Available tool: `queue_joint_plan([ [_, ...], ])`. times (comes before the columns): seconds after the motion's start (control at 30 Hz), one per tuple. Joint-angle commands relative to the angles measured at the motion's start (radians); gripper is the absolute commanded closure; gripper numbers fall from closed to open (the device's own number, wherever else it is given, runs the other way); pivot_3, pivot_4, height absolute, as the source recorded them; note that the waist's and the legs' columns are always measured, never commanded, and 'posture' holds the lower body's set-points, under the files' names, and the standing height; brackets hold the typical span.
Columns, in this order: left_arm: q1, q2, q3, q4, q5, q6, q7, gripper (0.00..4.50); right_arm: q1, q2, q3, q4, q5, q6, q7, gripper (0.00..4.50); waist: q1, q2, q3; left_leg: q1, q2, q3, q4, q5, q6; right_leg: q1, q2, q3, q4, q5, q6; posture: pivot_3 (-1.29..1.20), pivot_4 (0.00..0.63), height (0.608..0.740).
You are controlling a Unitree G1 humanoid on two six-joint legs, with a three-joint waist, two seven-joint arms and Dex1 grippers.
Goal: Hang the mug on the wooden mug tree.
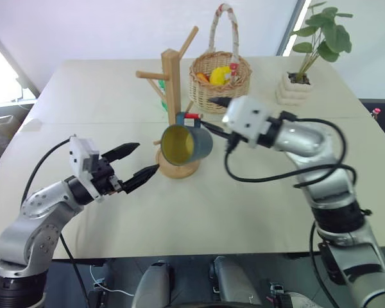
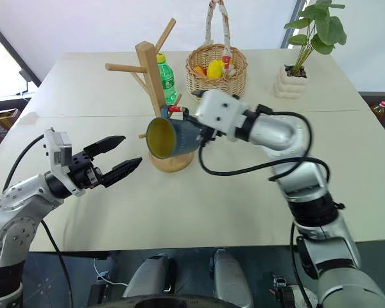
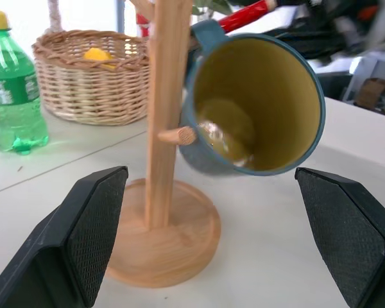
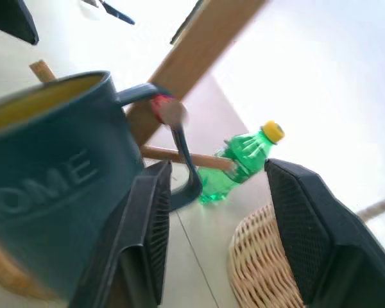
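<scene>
The dark teal mug (image 1: 187,145) with a yellow-olive inside hangs tilted on the wooden mug tree (image 1: 172,86). Its handle (image 4: 185,168) is looped over the red-tipped peg (image 4: 162,110), and its mouth faces me. My right gripper (image 4: 218,165) is open just behind the mug. The handle stands between its fingers, close to one finger (image 4: 147,224), and is not gripped. My left gripper (image 1: 147,157) is open and empty to the left of the tree's round base (image 3: 160,247), pointing at the mug.
A wicker basket (image 1: 221,80) with fruit stands behind the tree. A green bottle (image 2: 167,80) stands beside the post. A potted plant (image 1: 301,83) is at the back right. The table's front half is bare around the base.
</scene>
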State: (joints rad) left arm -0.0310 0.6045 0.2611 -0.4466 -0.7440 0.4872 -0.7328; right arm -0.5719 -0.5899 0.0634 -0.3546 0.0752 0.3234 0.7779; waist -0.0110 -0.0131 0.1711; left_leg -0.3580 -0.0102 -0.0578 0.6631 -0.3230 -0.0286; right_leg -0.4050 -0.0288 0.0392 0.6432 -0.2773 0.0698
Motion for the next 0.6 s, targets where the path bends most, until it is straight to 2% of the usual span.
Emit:
queue_joint_plan([
  [0.03,0.027,-0.016,0.052,0.048,0.019,-0.022,0.035,0.0,0.107,0.0,-0.19,-0.004,0.161,0.054,0.001,2.15,0.0,0.0,0.0,0.0,0.0,0.0,0.0,0.0,0.0,0.0,0.0,0.0,0.0,0.0,0.0,0.0,0.15,0.74],
  [0.1,0.041,-0.04,0.068,0.11,0.073,-0.06,0.081,0.0,0.209,0.024,-0.267,0.058,0.211,0.049,-0.017,2.15,-0.001,0.0,0.0,0.0,0.0,0.0,-0.001,0.0,0.0,0.0,0.0,0.0,0.0,0.0,0.0,0.0,0.15,0.74],
  [0.2,0.055,-0.074,0.076,0.206,0.165,-0.12,0.149,0.0,0.306,0.073,-0.319,0.188,0.19,-0.046,-0.085,2.15,-0.003,0.0,0.0,0.002,0.001,0.0,-0.001,0.0,0.0,0.001,0.001,0.0,0.001,0.0,0.0,0.0,0.15,0.74],
  [0.33,0.066,-0.123,0.09,0.298,0.25,-0.209,0.221,0.0,0.342,0.141,-0.349,0.333,0.187,-0.152,-0.16,2.15,-0.007,0.0,0.0,0.002,0.001,0.002,-0.001,0.0,0.0,-0.001,0.001,0.001,0.003,0.0,0.0,0.0,0.15,0.74],
  [0.6,0.094,-0.171,0.11,0.35,0.294,-0.282,0.263,0.0,0.346,0.164,-0.324,0.46,0.183,-0.266,-0.182,2.15,-0.003,0.0,0.0,0.002,0.001,0.001,0.0,0.0,0.0,-0.001,0.001,0.001,0.003,0.0,0.0,0.0,0.15,0.74],
])
